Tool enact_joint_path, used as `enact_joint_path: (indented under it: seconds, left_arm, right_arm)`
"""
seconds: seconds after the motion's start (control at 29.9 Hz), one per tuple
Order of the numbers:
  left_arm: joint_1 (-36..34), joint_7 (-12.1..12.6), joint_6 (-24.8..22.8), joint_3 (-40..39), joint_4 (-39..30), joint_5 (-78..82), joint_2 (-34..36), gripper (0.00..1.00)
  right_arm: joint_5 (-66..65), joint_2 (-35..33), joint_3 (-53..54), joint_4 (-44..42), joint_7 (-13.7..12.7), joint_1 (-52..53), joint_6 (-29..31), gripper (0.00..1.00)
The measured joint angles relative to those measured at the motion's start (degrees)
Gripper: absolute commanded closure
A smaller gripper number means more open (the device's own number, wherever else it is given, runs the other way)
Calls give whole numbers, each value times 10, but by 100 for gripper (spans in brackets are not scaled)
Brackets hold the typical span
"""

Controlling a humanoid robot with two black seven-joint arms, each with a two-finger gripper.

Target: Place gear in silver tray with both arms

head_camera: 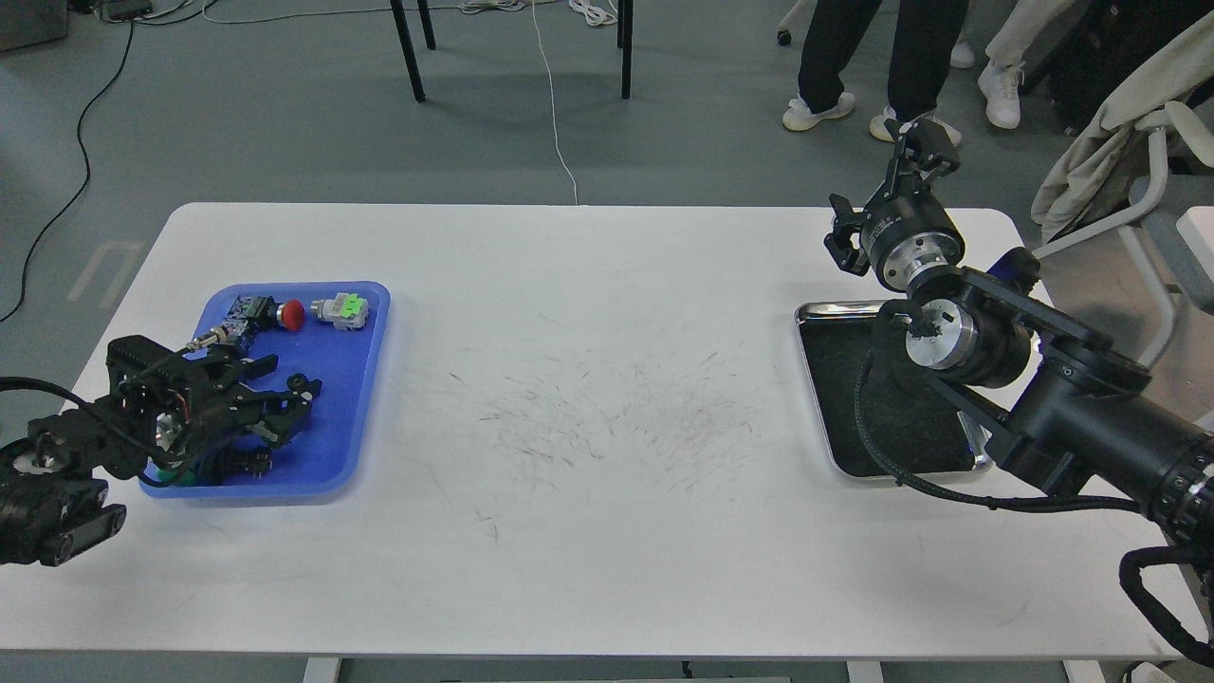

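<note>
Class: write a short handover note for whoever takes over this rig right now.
Left claw: open, low over the blue tray, holding nothing that I can make out.
Right claw: raised beyond the table's far edge; open.
Silver tray: on the table's right, partly hidden by the right arm; its visible floor is bare.
Done: nothing placed yet.
Left: pick a part from the blue tray and get it into the silver tray.

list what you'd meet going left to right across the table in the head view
black left hand over the blue plastic tray → patch of dark scuff marks on the white tabletop → rectangular shiny silver tray → black right hand, raised at the table's far edge
</note>
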Motion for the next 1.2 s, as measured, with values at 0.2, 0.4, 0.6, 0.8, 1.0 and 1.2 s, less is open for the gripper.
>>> enact_joint_path:
  seconds: [0.2,0.4,0.6,0.8,1.0,1.2]
  left_arm:
    - [1,0,0,-7,-2,-3,-1,43]
    - [2,0,0,-7,-2,-3,-1,42]
    - [6,0,0,-7,-3,-3,2,43]
    - [7,0,0,-8,-4,-6,3,53]
    - [8,0,0,-8,-4,-8,2,60]
    - [9,0,0,-20,-12,-12,4,60]
  right_arm:
    - [0,0,0,0,0,0,0,1]
    - [0,-1,0,-1,0,0,0,1]
    - [0,3,0,-3,0,1,0,1]
    - [0,2,-1,-3,0,1,0,1]
    - [0,0,-1,-3,0,1,0,1]
    - [-1,2,-2,-3,0,1,0,1]
